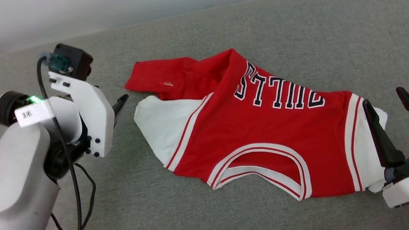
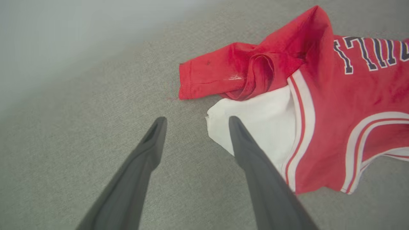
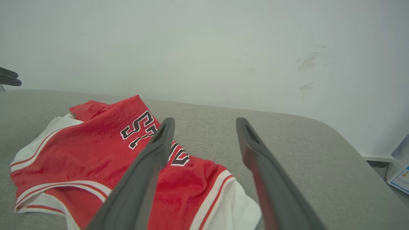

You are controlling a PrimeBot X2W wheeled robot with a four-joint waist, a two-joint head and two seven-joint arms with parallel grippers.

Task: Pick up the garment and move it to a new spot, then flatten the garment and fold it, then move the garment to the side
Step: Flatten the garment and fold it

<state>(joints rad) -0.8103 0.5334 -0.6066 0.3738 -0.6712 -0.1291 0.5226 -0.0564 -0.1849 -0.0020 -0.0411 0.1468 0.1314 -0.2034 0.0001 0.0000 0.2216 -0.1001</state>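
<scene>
A desk [image 1: 221, 226] covered in grey woven fabric, with a rounded far corner, runs up to a plain pale wall [image 3: 204, 44]. Faint dark scuff marks [image 3: 307, 60] show on the wall under soft, even light. Past the desk's corner sits a white item with blue print [image 3: 399, 179].

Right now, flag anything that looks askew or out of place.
The garment lies rumpled, not flat: a red flap is folded over beside a white sleeve, and the lettering reads upside down in the head view.
</scene>
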